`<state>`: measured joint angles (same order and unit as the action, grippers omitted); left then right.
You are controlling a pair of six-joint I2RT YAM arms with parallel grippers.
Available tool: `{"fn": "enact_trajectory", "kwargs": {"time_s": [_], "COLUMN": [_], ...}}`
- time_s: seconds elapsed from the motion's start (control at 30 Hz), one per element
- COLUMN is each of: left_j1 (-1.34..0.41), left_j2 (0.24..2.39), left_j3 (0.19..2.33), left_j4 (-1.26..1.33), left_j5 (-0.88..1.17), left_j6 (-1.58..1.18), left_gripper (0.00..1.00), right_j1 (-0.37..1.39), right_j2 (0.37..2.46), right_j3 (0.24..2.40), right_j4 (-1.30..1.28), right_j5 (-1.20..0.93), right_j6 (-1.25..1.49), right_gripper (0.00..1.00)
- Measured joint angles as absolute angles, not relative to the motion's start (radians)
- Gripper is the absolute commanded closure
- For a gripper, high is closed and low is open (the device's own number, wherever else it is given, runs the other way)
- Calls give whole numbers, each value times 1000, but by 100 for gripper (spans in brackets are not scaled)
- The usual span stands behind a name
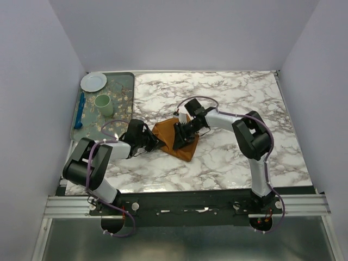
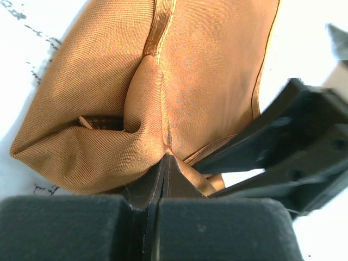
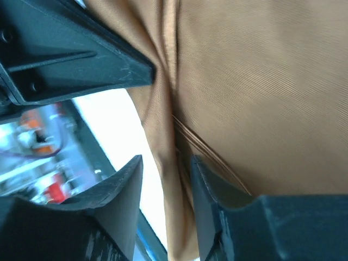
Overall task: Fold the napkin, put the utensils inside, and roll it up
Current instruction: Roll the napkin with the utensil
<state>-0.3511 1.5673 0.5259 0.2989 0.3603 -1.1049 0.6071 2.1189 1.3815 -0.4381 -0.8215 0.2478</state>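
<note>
Near the middle of the overhead frame, the napkin (image 1: 187,152) lay on the surface (image 1: 234,98). It was a rust-orange cloth folded into a rough wedge, its lower corner pointing toward the bottom right. Close up it looked slightly shiny, with a fine diagonal weave. A doubled hem band ran down from the top of the left wrist frame, and a soft bulge of fabric puckered at that frame's centre.

The left claw (image 2: 166,163) was clenched on a pinch of that pucker at the lower middle of its frame, fingers pressed together with cloth between them. The right claw (image 3: 166,163) stood released. Its fingers were apart, an edge of the napkin ran through the gap, and bright surface showed between the cloth and one finger. Both claws crowded over the napkin from left and right and hid much of its middle from above.

At the upper left of the overhead frame sat a grey-green tray (image 1: 124,92), well apart from the napkin. It carried a white plate (image 1: 93,81), a pale green cup (image 1: 103,104) and a blue utensil (image 1: 80,111) along its left side.

The surface was white marble with grey-brown veins. Pale lavender walls (image 1: 179,32) closed it in on three sides.
</note>
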Motion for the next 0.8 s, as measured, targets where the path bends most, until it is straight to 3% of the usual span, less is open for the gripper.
{"fn": "enact_trajectory", "kwargs": {"time_s": [0.23,0.47,0.63,0.8], "left_j1": [-350,-347,-334,-327], "left_j2": [1599,1634,1651,1652], "left_j3": [544,583,598,601], "left_j4": [316,302,286,278], "left_j5": [380,405,431,445], "left_j6": [-1104,-1097,-1087,-1077], "left_gripper": [100,100,100,100], "right_j1": [622,832,1012,1049], "right_j2": [1964,1698,1729,1807], "right_j3": [1450,1251,1184,1170], "right_j4": [-625,-472,-340,-253], "right_j5": [-471,-157,66,197], "right_j6": [74,-70,-145,-196], "right_gripper": [39,37,37,36]}}
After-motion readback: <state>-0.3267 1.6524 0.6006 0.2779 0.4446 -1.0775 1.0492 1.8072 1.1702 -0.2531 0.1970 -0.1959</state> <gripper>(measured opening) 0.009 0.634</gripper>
